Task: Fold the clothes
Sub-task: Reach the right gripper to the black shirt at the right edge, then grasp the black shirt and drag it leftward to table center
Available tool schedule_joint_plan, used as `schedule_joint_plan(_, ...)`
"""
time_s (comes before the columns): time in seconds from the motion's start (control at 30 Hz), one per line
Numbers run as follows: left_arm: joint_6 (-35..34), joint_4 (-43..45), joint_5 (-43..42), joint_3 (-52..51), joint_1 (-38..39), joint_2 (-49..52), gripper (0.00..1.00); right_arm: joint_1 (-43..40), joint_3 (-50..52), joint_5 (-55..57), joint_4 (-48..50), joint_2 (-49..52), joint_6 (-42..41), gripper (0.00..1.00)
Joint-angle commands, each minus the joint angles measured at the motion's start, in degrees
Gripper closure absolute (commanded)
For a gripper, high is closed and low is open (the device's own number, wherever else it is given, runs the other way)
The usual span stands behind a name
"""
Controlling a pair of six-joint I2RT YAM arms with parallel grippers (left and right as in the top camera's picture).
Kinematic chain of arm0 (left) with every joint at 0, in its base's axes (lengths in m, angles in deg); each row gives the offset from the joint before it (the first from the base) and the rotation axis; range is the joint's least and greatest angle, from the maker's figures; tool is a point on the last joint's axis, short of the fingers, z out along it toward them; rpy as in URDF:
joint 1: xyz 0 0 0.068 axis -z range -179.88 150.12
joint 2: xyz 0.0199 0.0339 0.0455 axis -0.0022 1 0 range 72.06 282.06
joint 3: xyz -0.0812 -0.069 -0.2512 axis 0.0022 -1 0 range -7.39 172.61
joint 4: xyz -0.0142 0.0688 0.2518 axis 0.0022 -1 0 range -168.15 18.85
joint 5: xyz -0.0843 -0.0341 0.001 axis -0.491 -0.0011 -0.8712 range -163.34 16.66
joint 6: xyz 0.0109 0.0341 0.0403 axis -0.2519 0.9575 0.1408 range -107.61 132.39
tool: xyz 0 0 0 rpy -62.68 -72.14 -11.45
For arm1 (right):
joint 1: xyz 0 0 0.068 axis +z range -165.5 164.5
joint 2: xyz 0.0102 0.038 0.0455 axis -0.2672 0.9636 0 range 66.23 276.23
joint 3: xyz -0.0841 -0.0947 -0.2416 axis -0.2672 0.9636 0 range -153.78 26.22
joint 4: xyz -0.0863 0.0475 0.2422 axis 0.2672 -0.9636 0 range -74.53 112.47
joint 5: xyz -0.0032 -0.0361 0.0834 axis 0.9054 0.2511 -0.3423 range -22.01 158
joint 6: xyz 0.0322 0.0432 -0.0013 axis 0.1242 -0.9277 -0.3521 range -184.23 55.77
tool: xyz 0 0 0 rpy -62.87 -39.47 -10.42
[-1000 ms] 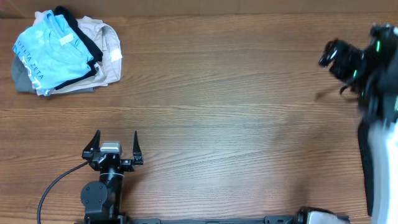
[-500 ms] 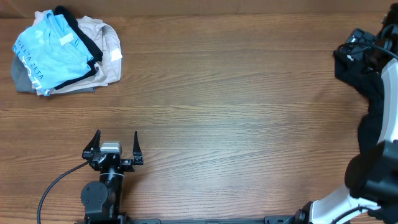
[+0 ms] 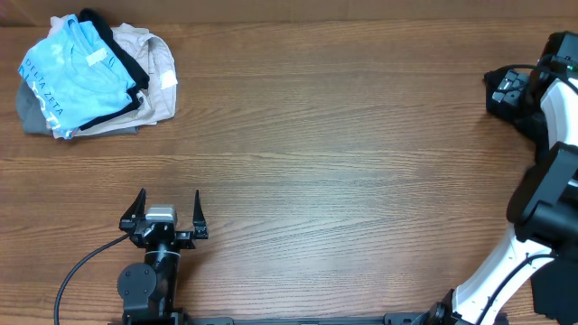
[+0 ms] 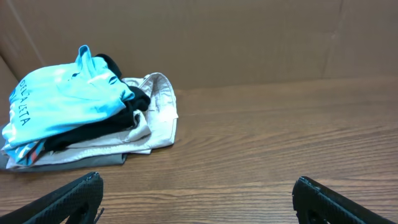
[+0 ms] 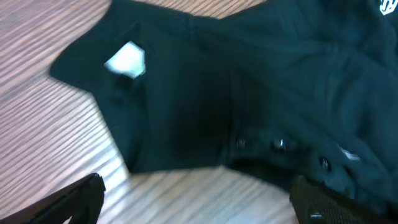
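Observation:
The black T-shirt (image 5: 249, 99) fills most of the right wrist view. It lies crumpled on the wood, with its small white neck tag (image 5: 127, 60) at the upper left and a tiny white logo (image 5: 388, 6) at the top right corner. My right gripper (image 5: 199, 202) is open and empty, its fingertips just short of the shirt's near edge. In the overhead view the right gripper (image 3: 506, 90) is at the far right edge of the table, and I can make the shirt out there. My left gripper (image 3: 161, 217) is open and empty at the front left, also shown in its wrist view (image 4: 199, 199).
A pile of other garments (image 3: 90, 77) lies at the back left: a light blue lettered shirt (image 4: 62, 99) on top of beige (image 4: 158, 109) and grey pieces. A cardboard wall (image 4: 217, 37) stands behind the table. A cable (image 3: 77, 271) trails from the left arm.
The right arm has swung about at the table's right edge and its gripper now sits lower. The left arm and the garment pile have not moved.

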Motion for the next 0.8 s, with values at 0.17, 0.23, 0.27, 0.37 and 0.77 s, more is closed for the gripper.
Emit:
schedule_joint_plan(0.17,0.90,-0.02,0.33,-0.24,-0.31,-0.61,0.00,-1.20,-1.38,0.61,4.74,4.50,0.33,0.00)
schedule_joint_plan(0.23,0.90,-0.02,0.33,-0.24,-0.31,-0.61,0.00,-1.18,-1.38,0.20,5.20,5.70,0.33,0.00)
schedule_joint_plan(0.27,0.87,-0.02,0.33,-0.24,-0.31,-0.61,0.00,-1.18,-1.38,-0.46,5.55,6.43,0.33,0.00)
schedule_joint_plan(0.37,0.90,-0.02,0.33,-0.24,-0.31,-0.61,0.00,-1.18,-1.38,-1.36,5.62,7.37,0.26,0.03)
schedule_joint_plan(0.77,0.90,-0.02,0.33,-0.24,-0.31,-0.61,0.00,-1.11,-1.11,-5.14,5.55,7.91,-1.18,0.42)
